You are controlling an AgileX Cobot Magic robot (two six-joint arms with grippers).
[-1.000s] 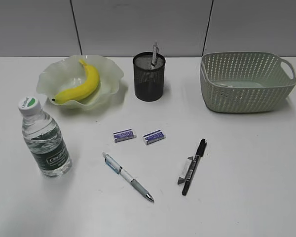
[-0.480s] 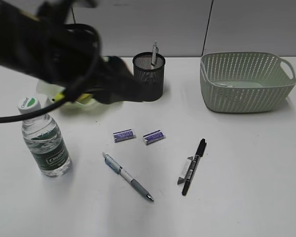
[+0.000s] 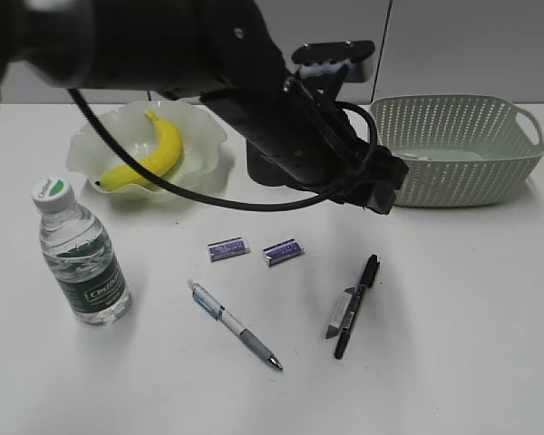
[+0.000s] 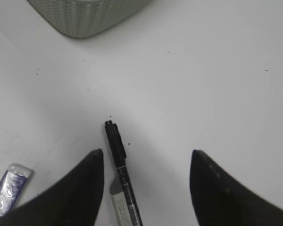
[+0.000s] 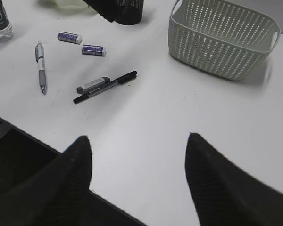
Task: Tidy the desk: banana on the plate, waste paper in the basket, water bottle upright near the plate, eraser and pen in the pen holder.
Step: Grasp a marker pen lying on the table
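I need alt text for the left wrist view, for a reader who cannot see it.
The open left gripper hovers over a black pen lying on the white desk, its tip between the two dark fingers. A purple-wrapped eraser lies at lower left, and a corner of the sage green basket shows at top.

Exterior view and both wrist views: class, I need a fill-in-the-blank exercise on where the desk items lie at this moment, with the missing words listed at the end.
1. The banana lies in the pale green ____.
2. The water bottle stands upright, its white ____ on top.
3. In the left wrist view, the black pen lies between the open jaws of the ____ gripper.
4. Two purple erasers lie on the ____, outside the pen holder.

Missing words: plate; cap; left; desk
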